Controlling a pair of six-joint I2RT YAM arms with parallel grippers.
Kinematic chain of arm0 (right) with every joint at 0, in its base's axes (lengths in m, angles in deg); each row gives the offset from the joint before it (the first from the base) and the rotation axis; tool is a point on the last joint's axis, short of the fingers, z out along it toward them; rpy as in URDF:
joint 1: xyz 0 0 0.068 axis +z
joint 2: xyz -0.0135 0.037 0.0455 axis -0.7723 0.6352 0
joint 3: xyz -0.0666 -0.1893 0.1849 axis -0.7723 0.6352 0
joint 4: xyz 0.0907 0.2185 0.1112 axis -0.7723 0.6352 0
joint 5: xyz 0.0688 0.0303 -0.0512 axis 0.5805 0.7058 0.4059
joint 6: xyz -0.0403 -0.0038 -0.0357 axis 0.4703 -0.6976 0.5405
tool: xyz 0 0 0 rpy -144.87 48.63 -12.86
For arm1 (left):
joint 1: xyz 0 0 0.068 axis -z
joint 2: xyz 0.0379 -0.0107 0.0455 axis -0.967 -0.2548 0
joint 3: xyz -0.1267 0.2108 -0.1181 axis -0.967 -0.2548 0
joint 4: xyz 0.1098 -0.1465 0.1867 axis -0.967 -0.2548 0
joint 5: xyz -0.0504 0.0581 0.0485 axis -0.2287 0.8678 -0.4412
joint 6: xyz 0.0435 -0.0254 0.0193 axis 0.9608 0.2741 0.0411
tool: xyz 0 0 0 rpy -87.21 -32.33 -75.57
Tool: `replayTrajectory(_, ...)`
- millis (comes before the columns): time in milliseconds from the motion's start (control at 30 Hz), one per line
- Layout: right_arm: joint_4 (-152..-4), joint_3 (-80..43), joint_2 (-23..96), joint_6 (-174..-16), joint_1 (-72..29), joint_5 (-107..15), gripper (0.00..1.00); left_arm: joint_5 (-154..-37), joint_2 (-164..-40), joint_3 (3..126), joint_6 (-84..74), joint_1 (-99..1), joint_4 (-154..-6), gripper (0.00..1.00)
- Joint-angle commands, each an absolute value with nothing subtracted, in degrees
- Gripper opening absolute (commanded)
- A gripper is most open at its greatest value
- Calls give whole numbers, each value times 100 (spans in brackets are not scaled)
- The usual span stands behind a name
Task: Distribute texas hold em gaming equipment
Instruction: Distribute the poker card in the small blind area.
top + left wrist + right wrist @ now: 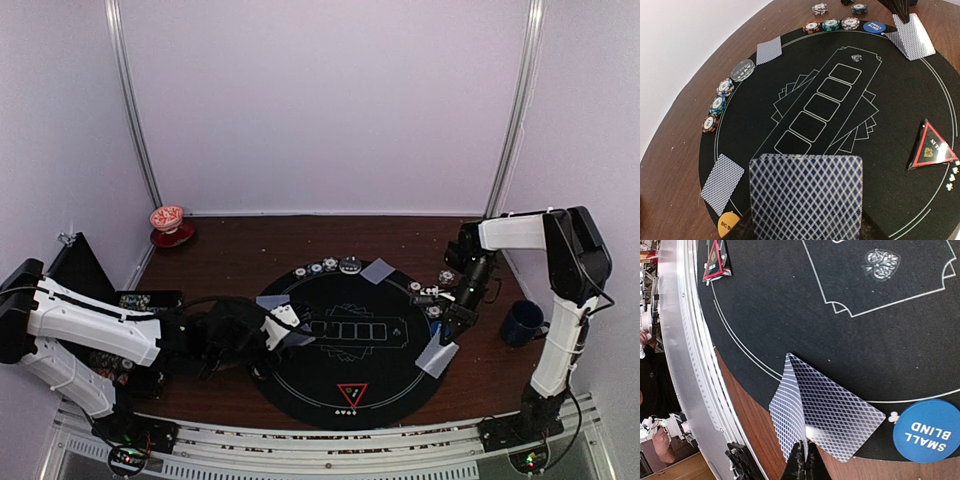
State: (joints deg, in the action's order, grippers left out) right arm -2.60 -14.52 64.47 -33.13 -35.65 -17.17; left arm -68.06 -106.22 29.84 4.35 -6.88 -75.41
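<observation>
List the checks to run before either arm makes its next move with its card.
1. Left gripper shut on a playing card: ok.
2. Right gripper shut on a second card at the black mat rim: ok.
3. Right grip holds one card only: cannot tell; two patterned faces splay from the pinch.
4. Dealt card lies beside the BIG BLIND button: ok.
5. Five outlined card boxes bare: ok.

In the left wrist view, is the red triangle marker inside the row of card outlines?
No, the red triangle marker lies near the edge of the mat, apart from the card outlines.
</observation>
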Motion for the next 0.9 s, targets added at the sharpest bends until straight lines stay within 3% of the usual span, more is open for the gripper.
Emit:
replayTrajectory(0, -406, -1600, 6586, -3378, -3640, -1914, 0, -6742, -10646, 3171, 478, -680, -7279, 52)
replayTrajectory(233, -560, -1595, 6681, -3425, -3715, -2066, 1, -6739, -10648, 3171, 478, -682, -7279, 52)
replayTrajectory(867, -1046, -1481, 6225, -3916, -3765, -2714, 29, -6744, -10648, 3171, 484, -678, -7271, 52)
